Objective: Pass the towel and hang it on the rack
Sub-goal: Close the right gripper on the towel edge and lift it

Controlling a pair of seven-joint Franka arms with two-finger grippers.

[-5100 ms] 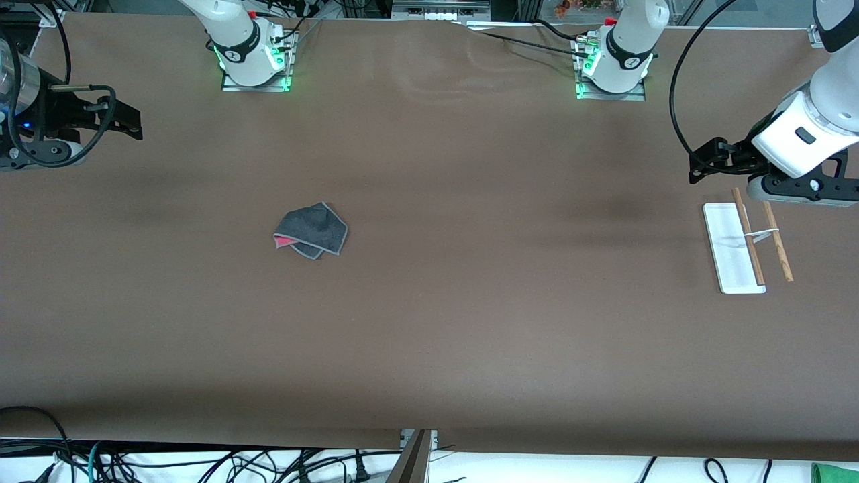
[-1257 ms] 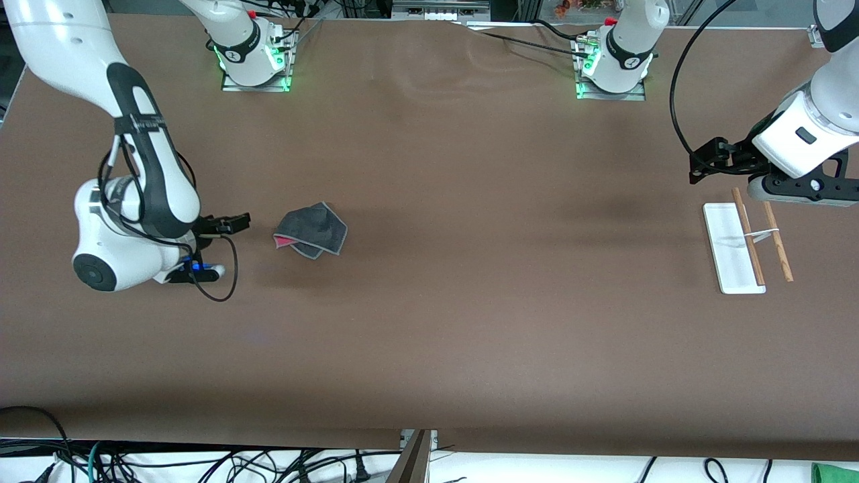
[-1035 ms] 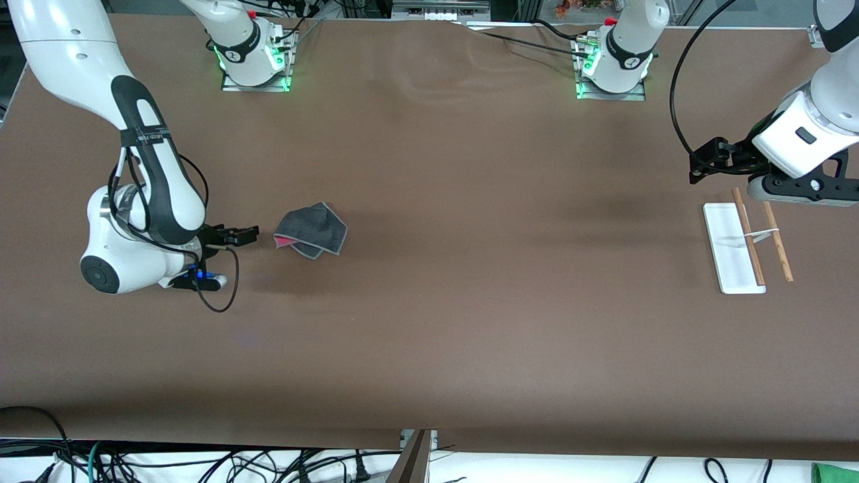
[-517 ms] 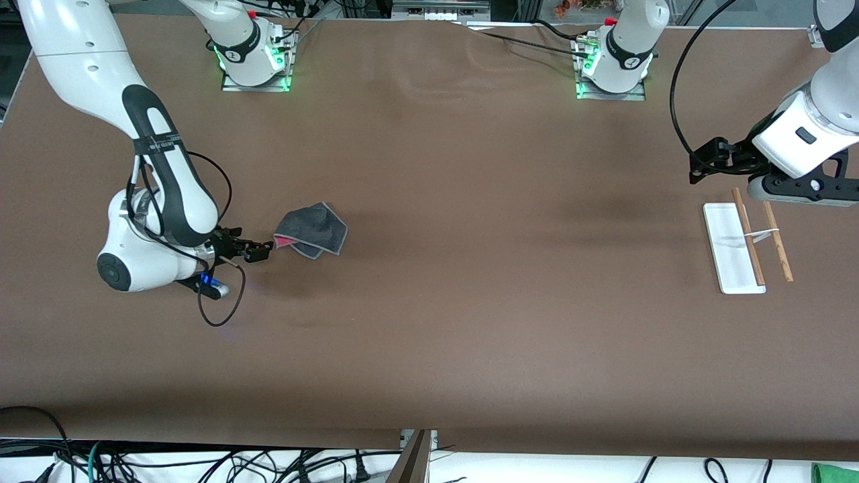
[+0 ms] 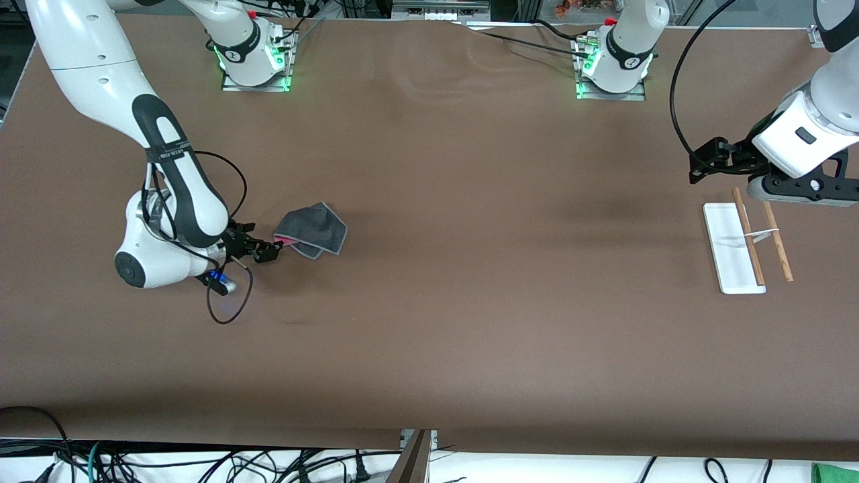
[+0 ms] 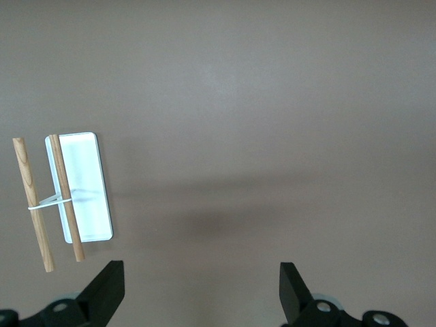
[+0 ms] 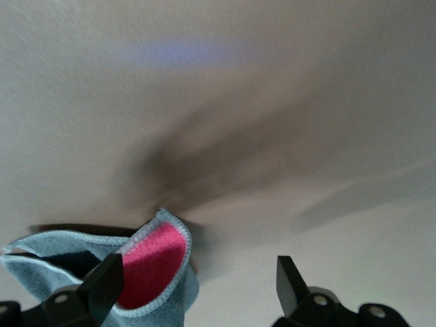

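The towel (image 5: 313, 230) lies crumpled on the brown table toward the right arm's end, dark grey with light stitched edging and a pink-red patch (image 7: 151, 264) turned up at one corner. My right gripper (image 5: 272, 249) is low at that corner, open, and the pink corner lies between its fingers (image 7: 102, 286), close to one of them. The rack (image 5: 746, 240) lies near the left arm's end: a white base plate and two brown rods joined by a white crosspiece. My left gripper (image 5: 698, 169) hangs open beside the rack (image 6: 63, 196), holding nothing.
The two arm bases (image 5: 255, 57) (image 5: 614, 64) stand along the table's edge farthest from the front camera. Cables (image 5: 201, 466) lie below the table's near edge.
My right arm has swung in from the table's end and dropped to the towel's pink corner, which now sits between its open fingers. The left arm has stayed still.
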